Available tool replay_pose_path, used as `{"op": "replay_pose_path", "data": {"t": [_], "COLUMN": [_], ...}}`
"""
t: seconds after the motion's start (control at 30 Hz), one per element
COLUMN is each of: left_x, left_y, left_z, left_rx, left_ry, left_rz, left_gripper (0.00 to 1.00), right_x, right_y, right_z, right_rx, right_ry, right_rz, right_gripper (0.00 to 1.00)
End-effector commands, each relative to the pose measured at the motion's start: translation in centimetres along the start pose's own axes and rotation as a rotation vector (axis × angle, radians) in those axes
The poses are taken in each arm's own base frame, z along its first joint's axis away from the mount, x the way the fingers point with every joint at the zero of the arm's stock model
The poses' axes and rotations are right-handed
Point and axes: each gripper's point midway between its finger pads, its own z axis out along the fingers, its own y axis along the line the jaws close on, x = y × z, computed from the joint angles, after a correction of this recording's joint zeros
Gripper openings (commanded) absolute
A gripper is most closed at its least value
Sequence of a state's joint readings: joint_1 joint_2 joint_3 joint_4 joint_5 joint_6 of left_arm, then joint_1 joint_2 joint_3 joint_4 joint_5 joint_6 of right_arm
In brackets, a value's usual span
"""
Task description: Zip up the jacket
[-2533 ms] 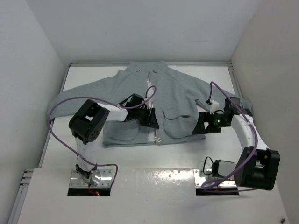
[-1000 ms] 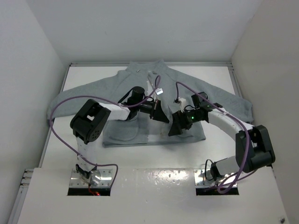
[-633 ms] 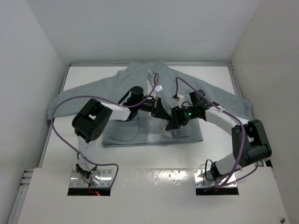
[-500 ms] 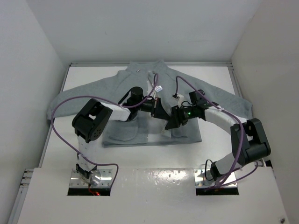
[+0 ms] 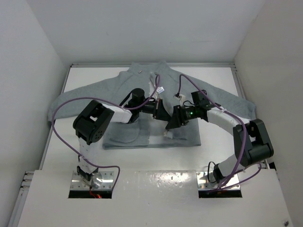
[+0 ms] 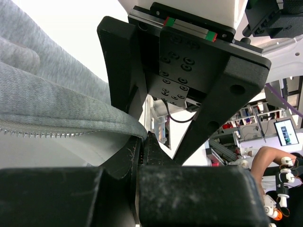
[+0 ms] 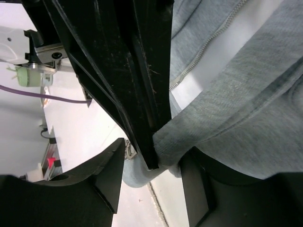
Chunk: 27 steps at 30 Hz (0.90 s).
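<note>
The jacket (image 5: pixel 189 94) lies spread on the table (image 5: pixel 90 78); at its zipper's (image 6: pixel 42 134) lower end the left gripper (image 5: pixel 163 113) is clamped tight on one front edge, the right gripper (image 5: pixel 171 124) half-closed around the same edge; slipping fleece could leave the teeth misaligned.

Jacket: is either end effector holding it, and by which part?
Only the left one. The left end effector pinches the jacket by its front edge at the zipper teeth; the right end effector is still part open around its edge near the hem.

Left arm (image 5: pixel 113 114) and right arm (image 5: pixel 226 120) angled inward, left end effector (image 5: pixel 164 113) pinched closed, right end effector (image 5: pixel 170 126) closed partway
</note>
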State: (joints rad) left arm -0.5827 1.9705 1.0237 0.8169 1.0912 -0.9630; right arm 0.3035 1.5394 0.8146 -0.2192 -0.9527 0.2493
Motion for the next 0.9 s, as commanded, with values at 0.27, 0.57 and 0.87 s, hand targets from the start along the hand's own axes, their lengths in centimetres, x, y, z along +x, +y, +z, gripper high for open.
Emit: {"op": "replay_pose_path", "data": {"t": [0.27, 0.57, 0.87], "left_x": [0.2, 0.1, 0.5], "left_y": [-0.6, -0.4, -0.4], "left_z": [0.2, -0.2, -0.4], "left_rx": [0.032, 0.015, 0.007], "left_ry": [0.01, 0.013, 0.033], "left_rz": [0.064, 0.085, 0.109], "left_gripper": [0.0, 0.0, 0.0], "right_x": [-1.0, -0.3, -0.3], "right_y": [1.9, 1.5, 1.7], "right_z": [-0.5, -0.8, -0.9], "right_rx": [-0.09, -0.09, -0.1], "right_ry": [-0.022, -0.017, -0.015], "right_rz": [-0.04, -0.034, -0.029], "right_gripper": [0.37, 0.34, 0.14]}}
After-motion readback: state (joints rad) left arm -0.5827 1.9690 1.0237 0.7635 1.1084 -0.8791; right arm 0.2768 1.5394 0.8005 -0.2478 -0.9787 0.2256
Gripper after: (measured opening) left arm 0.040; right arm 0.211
